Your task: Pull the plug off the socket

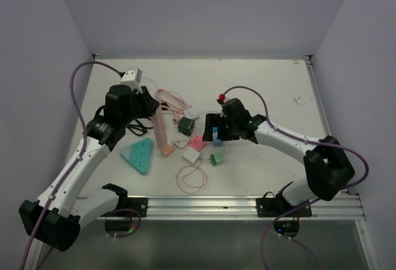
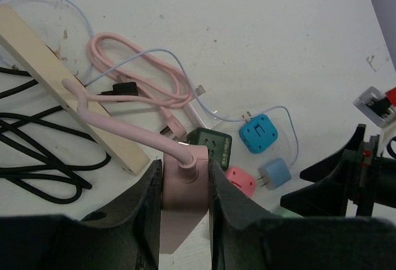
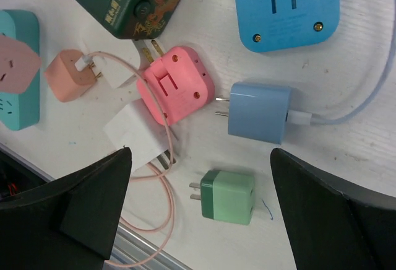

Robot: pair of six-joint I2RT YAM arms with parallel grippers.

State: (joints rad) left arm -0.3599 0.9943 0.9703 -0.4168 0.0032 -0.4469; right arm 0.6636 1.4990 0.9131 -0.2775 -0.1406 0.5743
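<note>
My left gripper is closed tight on the pink socket block, one finger pressed flat to each side. The pink cable comes out of its top face and arcs away over the beige power strip. The block hangs in the air to the left of the dark green adapter. My right gripper is spread wide and holds nothing. It hangs above the light blue charger, close to that adapter.
</note>
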